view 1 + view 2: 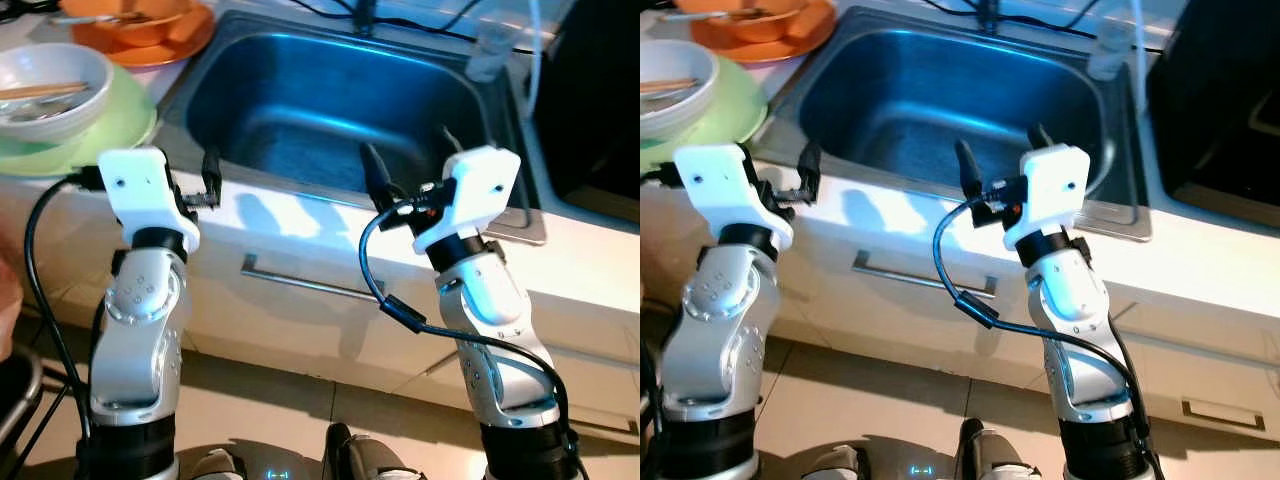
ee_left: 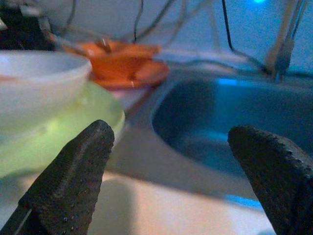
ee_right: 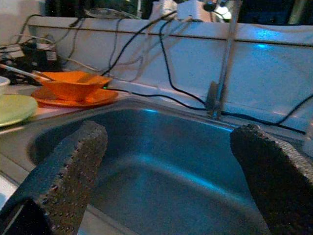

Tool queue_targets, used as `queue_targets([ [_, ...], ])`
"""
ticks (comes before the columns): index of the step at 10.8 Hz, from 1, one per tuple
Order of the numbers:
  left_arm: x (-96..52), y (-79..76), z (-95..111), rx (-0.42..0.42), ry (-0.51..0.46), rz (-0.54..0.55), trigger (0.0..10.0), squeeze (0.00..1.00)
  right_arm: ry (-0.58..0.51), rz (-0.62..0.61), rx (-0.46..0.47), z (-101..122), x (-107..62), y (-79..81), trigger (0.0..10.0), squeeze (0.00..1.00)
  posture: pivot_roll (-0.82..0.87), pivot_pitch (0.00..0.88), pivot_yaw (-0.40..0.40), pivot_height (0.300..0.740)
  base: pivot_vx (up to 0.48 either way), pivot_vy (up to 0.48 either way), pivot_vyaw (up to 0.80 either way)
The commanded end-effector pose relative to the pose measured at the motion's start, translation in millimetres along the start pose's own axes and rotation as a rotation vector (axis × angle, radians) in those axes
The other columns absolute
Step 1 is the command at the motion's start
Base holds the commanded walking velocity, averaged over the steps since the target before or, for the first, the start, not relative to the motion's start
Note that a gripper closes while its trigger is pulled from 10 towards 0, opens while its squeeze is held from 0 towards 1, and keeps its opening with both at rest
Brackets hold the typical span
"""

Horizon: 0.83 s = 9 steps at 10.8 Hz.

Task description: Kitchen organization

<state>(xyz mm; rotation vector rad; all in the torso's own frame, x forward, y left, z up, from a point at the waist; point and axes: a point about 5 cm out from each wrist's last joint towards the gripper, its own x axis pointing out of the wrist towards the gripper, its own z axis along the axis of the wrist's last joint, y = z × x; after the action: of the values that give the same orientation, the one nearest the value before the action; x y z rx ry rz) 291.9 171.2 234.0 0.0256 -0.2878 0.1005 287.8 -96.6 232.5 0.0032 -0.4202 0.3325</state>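
The left gripper [image 1: 195,180] and right gripper [image 1: 410,165], both spread apart and empty, hover at the sink's [image 1: 480,110] front rim. The white bowl [image 1: 60,95] rests on the green plate [image 1: 120,125] at the surface's left edge. The left gripper should approach the bowl's rim level, clearing the chopsticks [image 1: 40,91].

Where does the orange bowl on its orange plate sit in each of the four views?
Left eye view: shallow orange plastic bowl at the top edge, left of the steel sink.
Right eye view: top left corner.
Left wrist view: upper middle, behind the white bowl.
Right wrist view: left side, beside the sink.
Shared landmark: the sink.
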Motion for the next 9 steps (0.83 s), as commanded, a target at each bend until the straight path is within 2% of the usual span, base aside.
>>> queue_targets([
  [1,2.2,-3.3,21,-0.008,-0.074,-0.014,10.0,0.0,-0.051,0.011,-0.007,16,2.5,0.5,10.0,0.0,0.02,0.184,-0.065,0.74,0.0,0.0,0.0],
  [2,3.2,-3.3,25,-0.004,-0.088,-0.021,10.0,0.0,-0.057,0.012,-0.004,18,3.8,0.2,10.0,0.0,0.02,0.183,-0.066,0.74,0.0,0.0,0.0],
  [5,-1.5,5.9,10,-0.008,-0.019,0.004,10.0,0.0,-0.009,0.0,0.009,9,-0.2,-3.7,10.0,0.0,0.02,0.177,-0.069,0.74,0.0,0.0,0.0],
  [6,-2.7,5.6,8,-0.012,-0.011,0.005,10.0,0.0,-0.003,0.0,0.005,7,-1.5,-4.0,10.0,0.0,0.02,0.176,-0.071,0.74,0.244,0.0,0.0],
  [9,-2.0,3.2,10,-0.012,-0.015,-0.004,10.0,0.0,0.005,0.004,0.0,6,-2.3,-4.5,10.0,0.0,0.02,0.179,-0.073,0.74,0.317,0.309,0.0],
])
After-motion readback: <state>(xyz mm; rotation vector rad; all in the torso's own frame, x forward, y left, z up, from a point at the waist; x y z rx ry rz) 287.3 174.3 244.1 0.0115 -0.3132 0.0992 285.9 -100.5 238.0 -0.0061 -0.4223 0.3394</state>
